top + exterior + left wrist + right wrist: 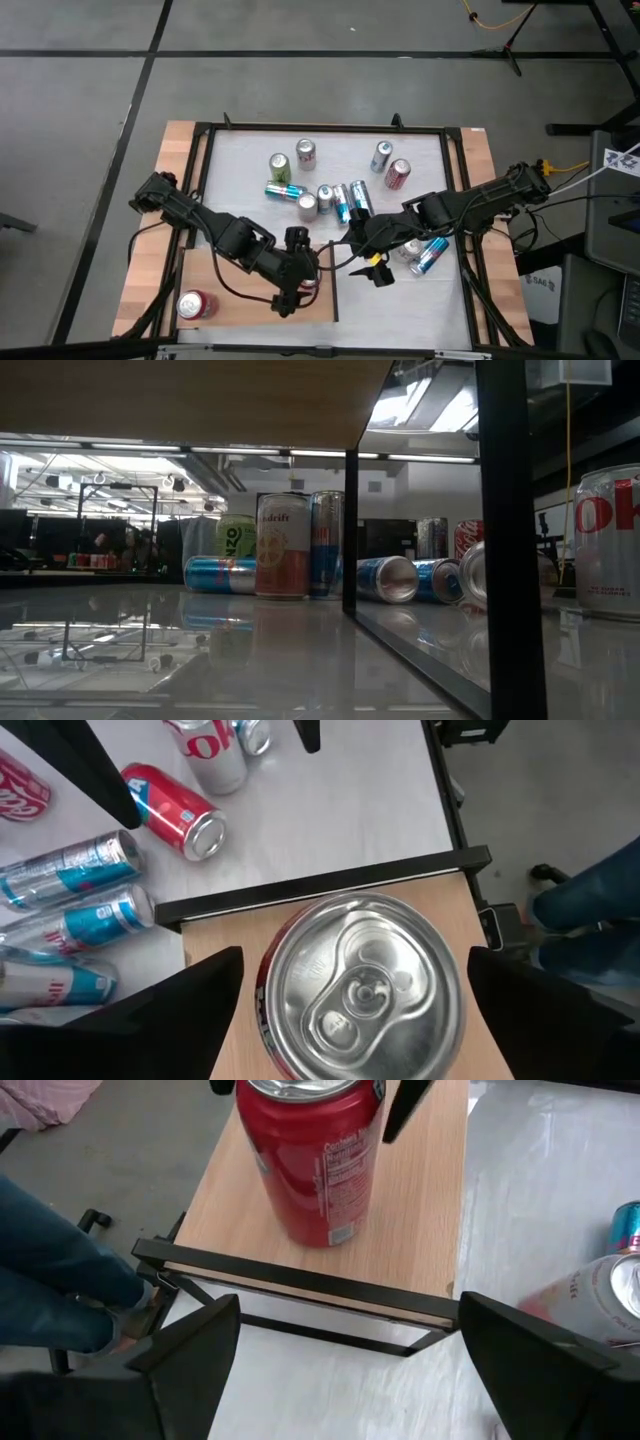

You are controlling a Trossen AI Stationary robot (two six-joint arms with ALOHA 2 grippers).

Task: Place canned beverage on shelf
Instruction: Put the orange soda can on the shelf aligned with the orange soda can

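A red can (pixel 318 1165) stands upright on its base on the light-brown shelf (pixel 420 1210), close to the shelf's dark edge strip (pixel 300 1285). My left gripper (pixel 355 960) hangs open over it, slanting down, one finger (pixel 190 1010) on either side of the can's silver top (pixel 360 985), with narrow gaps showing. My right gripper (pixel 350 1365) is open with nothing between its fingers, above the white table just right of the shelf; in the high view it is at the table's middle (pixel 378 268). A second red can (pixel 197 303) stands upright on the shelf's left part.
Several cans stand and lie on the white table (pixel 420 180) beyond the shelf, among them a lying red can (pixel 178 812) and blue-and-silver cans (pixel 75 920). A black frame (pixel 205 160) borders the table. A person's legs (pixel 60 1280) show past the near edge.
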